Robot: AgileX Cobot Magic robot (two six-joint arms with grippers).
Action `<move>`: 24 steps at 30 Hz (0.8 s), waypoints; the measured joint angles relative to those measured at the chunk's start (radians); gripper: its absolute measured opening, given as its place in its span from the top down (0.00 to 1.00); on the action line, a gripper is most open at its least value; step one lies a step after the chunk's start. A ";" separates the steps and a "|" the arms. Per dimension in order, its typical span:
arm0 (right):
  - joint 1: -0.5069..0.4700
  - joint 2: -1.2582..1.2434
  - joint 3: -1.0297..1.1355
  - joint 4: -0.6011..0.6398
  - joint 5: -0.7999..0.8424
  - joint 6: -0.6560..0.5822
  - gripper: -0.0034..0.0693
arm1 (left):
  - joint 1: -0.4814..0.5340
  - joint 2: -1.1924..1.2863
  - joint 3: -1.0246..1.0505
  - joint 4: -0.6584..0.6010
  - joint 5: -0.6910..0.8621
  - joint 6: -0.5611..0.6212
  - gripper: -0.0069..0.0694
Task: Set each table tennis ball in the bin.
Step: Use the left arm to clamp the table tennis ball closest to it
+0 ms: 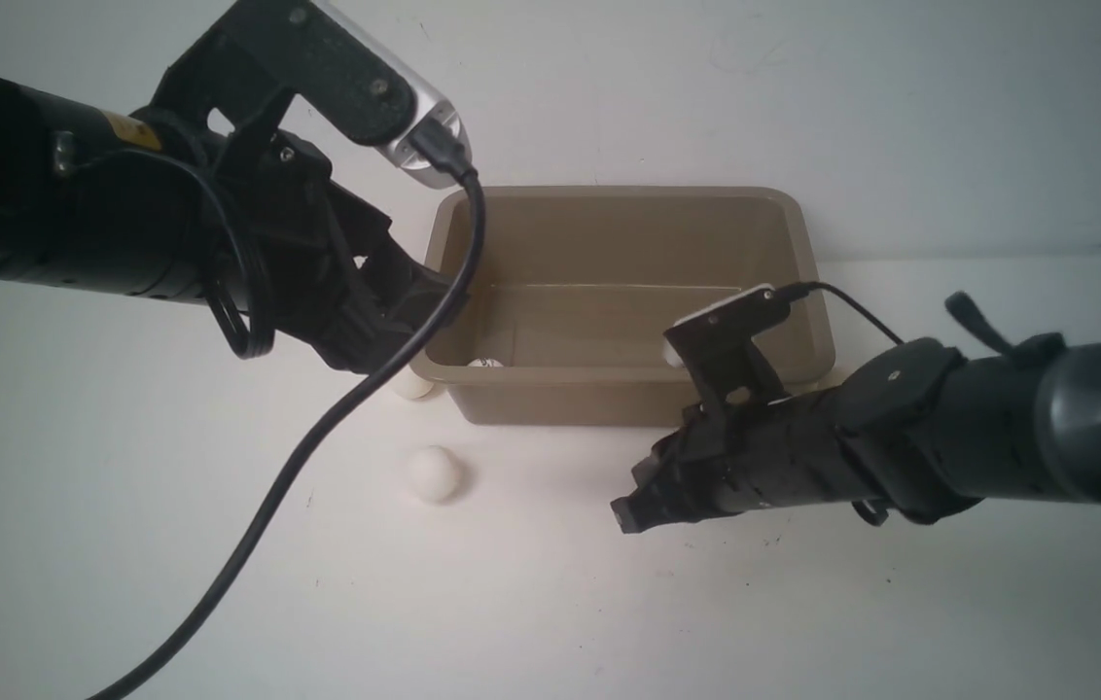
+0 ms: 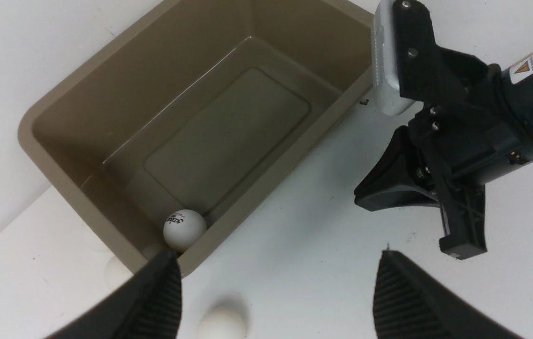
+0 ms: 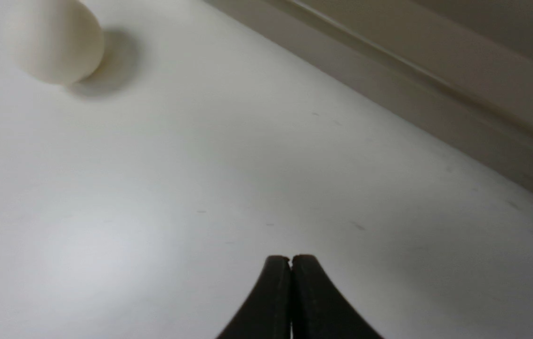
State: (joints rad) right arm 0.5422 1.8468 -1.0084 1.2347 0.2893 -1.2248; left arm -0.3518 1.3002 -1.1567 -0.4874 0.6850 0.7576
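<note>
Resting inside the bin [image 1: 628, 233], in its near left corner, is one table tennis ball [image 2: 184, 230] (a small dark logo shows on it). A second ball [image 1: 411, 389] sits on the table [image 1: 123, 544] just outside that corner, and a third ball [image 1: 434, 473] lies near, in the open. The left gripper [image 2: 278, 256] hangs over this corner, jaws wide and empty. The right gripper [image 3: 291, 260], low over the table, has its jaws pressed together on nothing.
</note>
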 joint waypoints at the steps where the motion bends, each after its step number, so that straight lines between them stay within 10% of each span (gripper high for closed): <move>1: 0.000 -0.008 0.000 -0.004 0.009 0.000 0.94 | 0.000 0.000 0.000 0.006 0.003 -0.003 0.27; 13: 0.000 -0.288 0.000 -0.023 0.028 -0.049 0.54 | 0.152 0.000 0.000 0.460 0.229 -0.344 0.27; 24: 0.000 -0.474 0.002 -0.023 -0.031 -0.077 0.48 | 0.436 0.179 0.000 0.248 0.256 -0.287 0.27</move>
State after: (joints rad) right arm 0.5422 1.3727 -1.0066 1.2112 0.2584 -1.3015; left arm 0.0841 1.4791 -1.1567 -0.2398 0.9414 0.4705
